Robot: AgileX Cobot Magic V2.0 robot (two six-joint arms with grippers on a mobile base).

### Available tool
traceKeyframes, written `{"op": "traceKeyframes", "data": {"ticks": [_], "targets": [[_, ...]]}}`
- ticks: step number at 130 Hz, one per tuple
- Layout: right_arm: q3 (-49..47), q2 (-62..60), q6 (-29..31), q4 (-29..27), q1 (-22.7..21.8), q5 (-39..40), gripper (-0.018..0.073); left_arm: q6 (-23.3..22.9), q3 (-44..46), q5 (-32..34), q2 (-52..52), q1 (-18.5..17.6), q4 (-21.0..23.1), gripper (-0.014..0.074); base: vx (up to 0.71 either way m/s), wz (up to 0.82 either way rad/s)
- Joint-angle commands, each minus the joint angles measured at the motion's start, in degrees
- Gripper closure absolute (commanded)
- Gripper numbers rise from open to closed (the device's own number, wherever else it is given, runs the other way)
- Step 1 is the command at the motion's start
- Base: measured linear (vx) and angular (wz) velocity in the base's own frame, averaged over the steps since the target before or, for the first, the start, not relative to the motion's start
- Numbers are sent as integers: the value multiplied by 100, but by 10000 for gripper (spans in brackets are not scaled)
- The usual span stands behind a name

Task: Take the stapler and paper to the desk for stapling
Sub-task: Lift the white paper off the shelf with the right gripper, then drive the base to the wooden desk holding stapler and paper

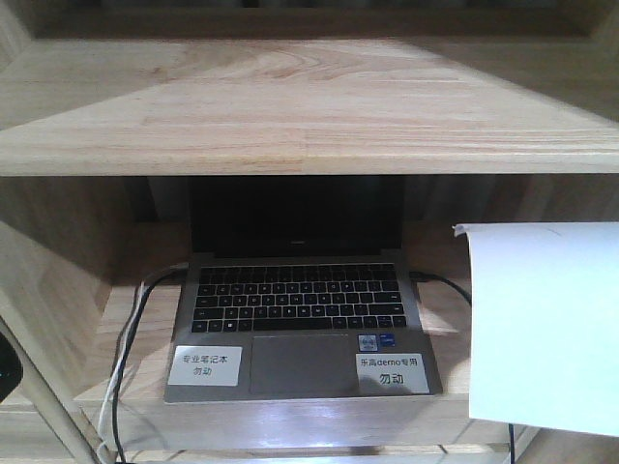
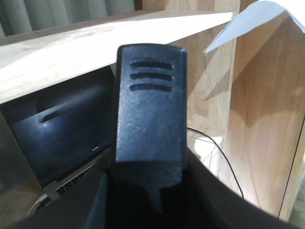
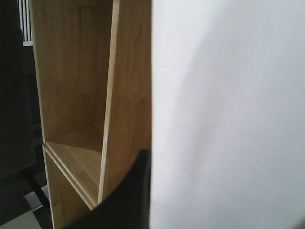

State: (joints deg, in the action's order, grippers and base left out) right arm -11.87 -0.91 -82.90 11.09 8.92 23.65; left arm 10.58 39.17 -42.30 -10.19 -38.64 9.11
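The black stapler [image 2: 150, 109] fills the middle of the left wrist view, standing upright with three slots near its top. My left gripper [image 2: 152, 191] is shut on its lower end. The white paper [image 1: 546, 329] hangs upright at the right of the front view, before the shelf. It also shows in the left wrist view [image 2: 252, 21] and covers the right half of the right wrist view [image 3: 228, 114]. My right gripper [image 3: 151, 200] is shut on the paper, with one dark finger [image 3: 128, 195] against its edge. The desk is out of view.
An open laptop [image 1: 300, 319] sits in the lower shelf bay, with two small white labels [image 1: 205, 364] on its palm rest. Cables [image 1: 126, 358] run down its left side. A wide shelf board [image 1: 309, 106] lies above it. A wooden side panel [image 3: 126, 95] stands close to the paper.
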Motion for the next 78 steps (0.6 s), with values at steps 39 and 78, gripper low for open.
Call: {"op": "traceKeyframes", "data": {"ticks": [39, 78], "targets": [[-164, -20, 31, 43, -40, 284, 566, 9, 146, 663, -78, -20, 98, 603, 0, 0], [-164, -20, 31, 43, -40, 285, 566, 9, 146, 663, -78, -20, 98, 603, -1, 3]]}}
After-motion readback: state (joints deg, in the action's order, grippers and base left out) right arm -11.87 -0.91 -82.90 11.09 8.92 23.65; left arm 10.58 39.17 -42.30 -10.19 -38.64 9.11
